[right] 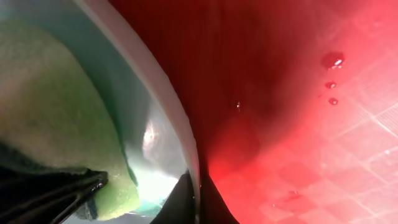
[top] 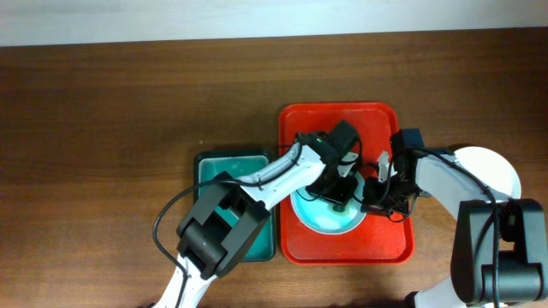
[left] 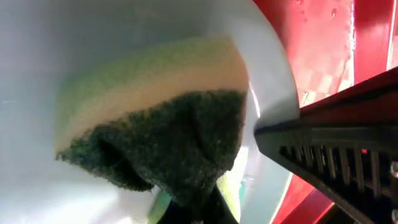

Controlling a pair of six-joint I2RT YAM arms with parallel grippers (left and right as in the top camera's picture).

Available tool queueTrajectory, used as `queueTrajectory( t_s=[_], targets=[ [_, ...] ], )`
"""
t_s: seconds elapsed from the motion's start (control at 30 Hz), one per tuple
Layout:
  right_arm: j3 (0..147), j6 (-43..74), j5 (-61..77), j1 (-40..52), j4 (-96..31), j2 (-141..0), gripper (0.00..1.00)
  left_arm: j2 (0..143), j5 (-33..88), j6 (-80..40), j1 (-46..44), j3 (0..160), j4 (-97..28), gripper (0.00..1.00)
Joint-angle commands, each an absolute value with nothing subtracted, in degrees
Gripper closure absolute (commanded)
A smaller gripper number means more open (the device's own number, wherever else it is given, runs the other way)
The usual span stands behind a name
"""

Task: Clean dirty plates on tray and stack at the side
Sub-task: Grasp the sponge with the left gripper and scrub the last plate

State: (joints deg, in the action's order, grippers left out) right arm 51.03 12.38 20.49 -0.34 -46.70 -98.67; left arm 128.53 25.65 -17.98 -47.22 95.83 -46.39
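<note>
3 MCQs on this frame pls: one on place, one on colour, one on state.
1. Where does the plate under the sponge lie?
A. on the tray
B. on a shelf
C. in a sink

2. What colour is the sponge's scouring side?
A. blue
B. dark green
C. white

3. How is the tray floor beside the plate?
A. covered in foam
B. dotted with water drops
C. lined with paper

Answers:
1 A: the overhead view shows the plate inside the red tray's rim.
2 B: the left wrist view shows a dark green pad under the yellow layer.
3 B: the right wrist view shows a few shiny drops on bare red plastic.
</note>
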Motion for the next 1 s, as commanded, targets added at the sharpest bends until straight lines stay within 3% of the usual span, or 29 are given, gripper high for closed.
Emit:
queueTrajectory(
  t_s=[0.0,0.17,0.27,0.47,0.53,0.63,0.73,0.9,0.97],
  targets=[
    [48.42,12.47,13.26,-0.05,-46.68,-101.62,0.96,130.76,25.91,-15.7,-47.0,94.78,-50.46,1.0],
    [48.42,12.47,13.28,-0.05,-46.68,-101.62,0.95,130.47,-8.23,-18.04,-44.31,94.94,-61.69,1.0],
    [48.42,12.47,13.28,-0.05,-46.7,-101.62,0.95,130.47,-16.99,-22.04,-43.11,94.94,-62.13,1.0],
    [48.42,12.45,13.26,-0.05,-47.24,-101.62,0.95,127.98,0.75,-22.7,-42.63,103.66,-68.27,1.0],
    [48.42,12.45,13.26,-0.05,-47.42,-101.62,0.95,121.01,-1.45,-22.7,-42.17,109.03,-75.44,1.0],
    [48.42,12.45,13.26,-0.05,-47.31,-101.62,0.95,108.29,-15.31,-22.74,-39.66,109.56,-82.7,1.0],
    [48.42,12.45,13.21,-0.05,-47.09,-101.62,0.95,106.54,-17.8,-25.1,-33.54,105.91,-88.31,1.0],
    [48.42,12.45,13.21,-0.05,-47.05,-101.62,0.95,106.54,1.06,-26.59,-24.12,74.22,-63.79,1.0],
    [48.42,12.45,12.99,-0.05,-46.52,-101.62,0.96,106.54,2.85,-26.59,-21.89,68.79,-58.96,1.0]
  ],
)
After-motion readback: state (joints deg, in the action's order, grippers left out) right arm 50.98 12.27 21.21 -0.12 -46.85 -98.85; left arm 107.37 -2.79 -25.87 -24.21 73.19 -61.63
